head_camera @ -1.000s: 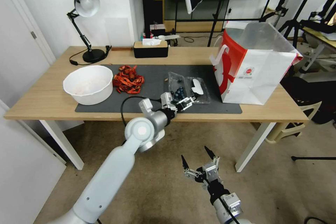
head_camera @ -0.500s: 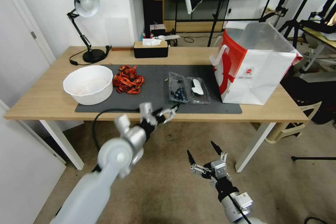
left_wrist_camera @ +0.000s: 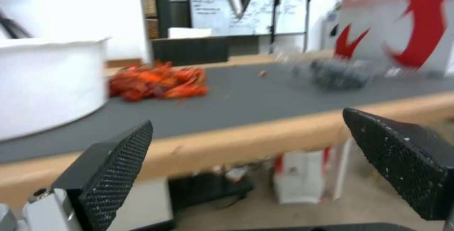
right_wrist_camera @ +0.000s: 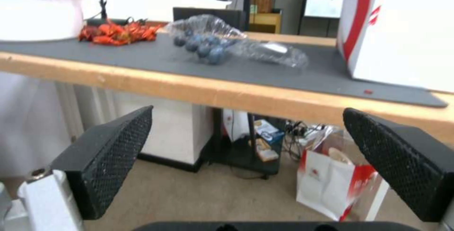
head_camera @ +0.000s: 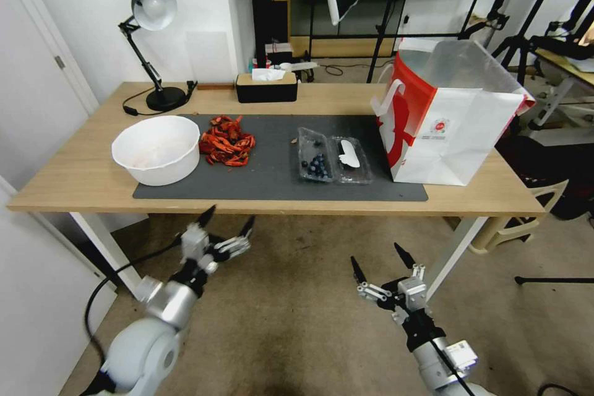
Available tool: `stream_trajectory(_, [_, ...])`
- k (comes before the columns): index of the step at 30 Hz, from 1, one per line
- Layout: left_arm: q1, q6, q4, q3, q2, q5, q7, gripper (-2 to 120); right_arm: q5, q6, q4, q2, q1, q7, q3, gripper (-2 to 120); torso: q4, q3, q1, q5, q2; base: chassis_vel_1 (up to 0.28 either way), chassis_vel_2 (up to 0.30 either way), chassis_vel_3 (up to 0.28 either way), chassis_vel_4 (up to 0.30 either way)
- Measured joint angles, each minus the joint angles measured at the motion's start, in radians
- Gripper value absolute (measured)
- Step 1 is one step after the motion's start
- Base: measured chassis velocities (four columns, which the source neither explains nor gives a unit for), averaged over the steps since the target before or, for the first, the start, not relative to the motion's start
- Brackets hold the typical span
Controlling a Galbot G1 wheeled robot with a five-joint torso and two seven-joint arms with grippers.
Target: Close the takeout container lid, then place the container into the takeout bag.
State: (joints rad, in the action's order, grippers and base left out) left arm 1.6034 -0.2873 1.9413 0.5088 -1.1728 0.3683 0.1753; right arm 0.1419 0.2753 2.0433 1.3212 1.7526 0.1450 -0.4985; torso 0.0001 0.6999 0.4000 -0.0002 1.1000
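Although the takeout container (head_camera: pixel 317 163) is laid on the dark mat beside the takeout bag (head_camera: pixel 455 120), the lid (head_camera: pixel 351 160) is seen folded flat open, so nothing is judged done. The left gripper (head_camera: pixel 226 228) and right gripper (head_camera: pixel 379 261) are held below the table (head_camera: pixel 74 179) edge, fingers spread and empty. A white bowl (head_camera: pixel 156 148) and red scraps (head_camera: pixel 226 141) are set well aside; no obstruction is seen.

One takeout container (head_camera: pixel 334 161), one takeout bag (head_camera: pixel 448 120), one white bowl (head_camera: pixel 156 149), one lamp (head_camera: pixel 148 43), two claws.
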Motion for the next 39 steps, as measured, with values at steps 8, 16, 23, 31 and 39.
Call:
stream_trajectory(8, [0.055, -0.105, -0.056, 0.073, -0.046, -0.106, -0.020, 100, 0.008, 0.052, -0.009, 0.003, 0.001, -0.006, -0.017, 100, -0.0002, 0.000, 0.000, 0.0001, 0.000, 0.000, 0.000, 0.000, 0.000])
stream_trajectory(16, [0.067, -0.114, -0.061, 0.067, -0.057, -0.091, -0.029, 100, 0.013, 0.085, -0.024, 0.020, 0.006, -0.010, -0.013, 100, -0.0002, 0.000, 0.000, 0.0002, 0.000, 0.000, 0.000, 0.000, 0.000])
stream_trajectory(23, [0.065, -0.079, -0.046, 0.049, -0.055, -0.055, 0.002, 100, 0.007, 0.096, -0.027, 0.026, 0.004, -0.014, -0.013, 100, -0.0002, 0.000, 0.000, 0.0002, 0.000, 0.000, 0.000, 0.000, 0.000])
stream_trajectory(31, [0.063, -0.066, -0.036, 0.044, -0.049, 0.010, 0.032, 100, 0.103, 0.037, 0.000, 0.017, -0.023, -0.020, 0.032, 100, -0.0002, 0.000, 0.000, 0.0001, 0.000, 0.000, 0.000, 0.000, 0.000])
stream_trajectory(39, [0.029, 0.009, -0.024, -0.018, -0.008, 0.116, 0.077, 100, 0.432, -0.165, 0.104, 0.025, -0.161, -0.111, 0.094, 100, 0.0001, 0.000, 0.000, 0.0000, 0.000, 0.000, 0.000, 0.000, 0.000])
